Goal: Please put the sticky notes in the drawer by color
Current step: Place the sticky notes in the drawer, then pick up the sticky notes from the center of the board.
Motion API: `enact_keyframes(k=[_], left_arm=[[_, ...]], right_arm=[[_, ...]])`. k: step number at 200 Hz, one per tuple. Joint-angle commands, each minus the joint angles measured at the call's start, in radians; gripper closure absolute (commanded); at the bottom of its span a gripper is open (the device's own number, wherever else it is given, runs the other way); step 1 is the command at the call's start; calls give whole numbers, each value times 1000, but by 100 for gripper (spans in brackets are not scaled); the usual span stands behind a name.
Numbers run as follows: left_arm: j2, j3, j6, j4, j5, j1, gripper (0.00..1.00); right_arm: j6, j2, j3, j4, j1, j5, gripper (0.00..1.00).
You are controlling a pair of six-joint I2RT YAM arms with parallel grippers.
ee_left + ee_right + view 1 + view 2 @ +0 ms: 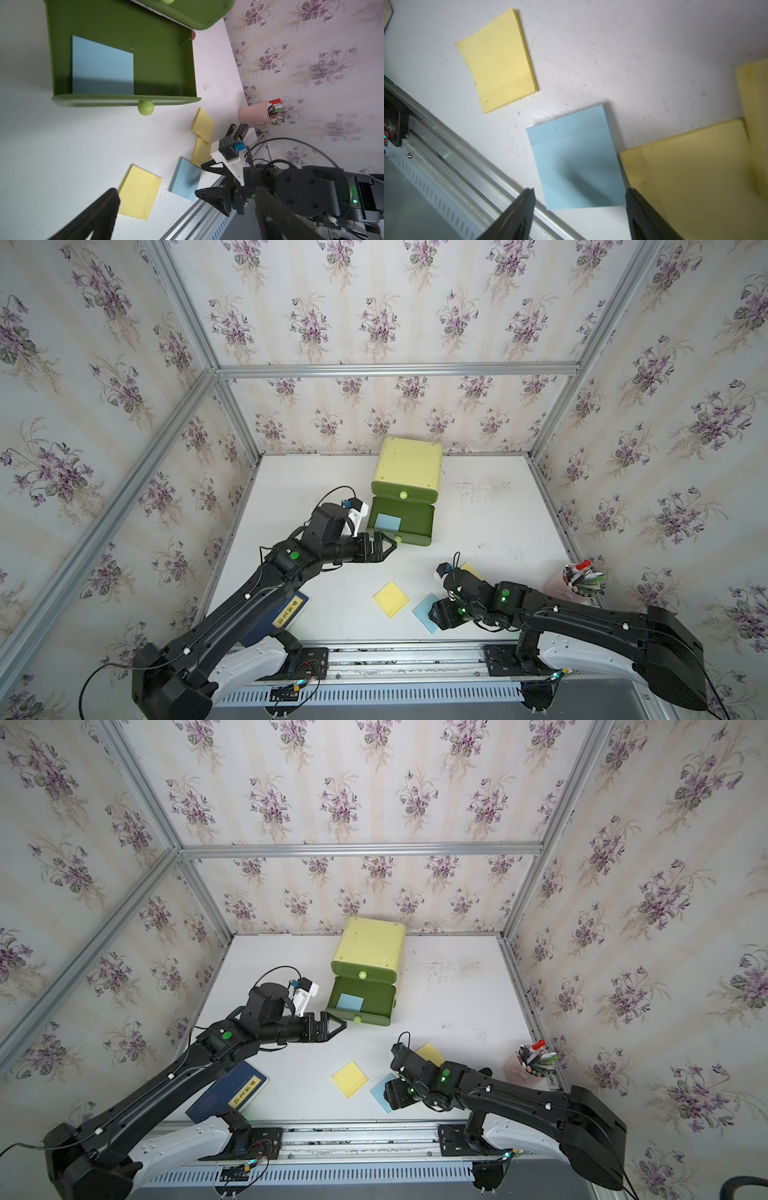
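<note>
Right wrist view: right gripper [579, 190], jaws apart and empty, over a light blue sticky note [575, 158] lying flat on the table [612, 52] between yellow sticky notes [500, 62]. In a top view, left gripper [386, 546], jaws wide apart, is beside the front of the pulled-out drawer [415, 512], which holds a second blue note [387, 522].
</note>
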Motion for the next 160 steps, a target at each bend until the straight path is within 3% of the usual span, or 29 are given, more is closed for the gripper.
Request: enact_keyframes(k=[1, 73, 79, 90, 160], left_arm=[[-48, -66, -53, 106, 14, 1, 0], [-90, -182, -66, 138, -8, 0, 0], [-91, -184, -62, 130, -13, 0, 0], [-96, -191, -61, 128, -18, 0, 0], [-125, -215, -44, 100, -36, 0, 0]], right_arm=[[10, 25, 17, 14, 2, 20, 26], [-76, 227, 107, 3, 27, 14, 19], [-78, 242, 116, 2, 36, 15, 10], [-82, 271, 135, -4, 58, 19, 5], [-117, 425, 218, -98, 126, 129, 6]])
